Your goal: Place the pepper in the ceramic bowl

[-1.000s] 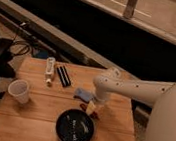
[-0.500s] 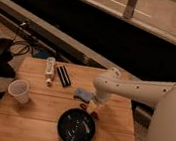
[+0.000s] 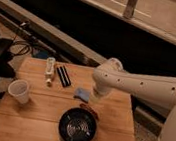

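Note:
The ceramic bowl (image 3: 77, 127), round and glossy black with rings inside, sits on the wooden table (image 3: 32, 121) near its front edge. The pepper (image 3: 89, 107), small and dark red, shows just beyond the bowl's far rim, right under my gripper (image 3: 94, 102). The pepper is not held but lies on the table. The gripper hangs from the white arm (image 3: 139, 86), which reaches in from the right, and it is a little behind and above the bowl.
A light blue lump (image 3: 81, 93) lies just left of the gripper. A white paper cup (image 3: 19, 91) stands at the left. A white bottle (image 3: 49, 70) and a black flat item (image 3: 63, 76) lie at the back. A dark ledge and cables run behind the table.

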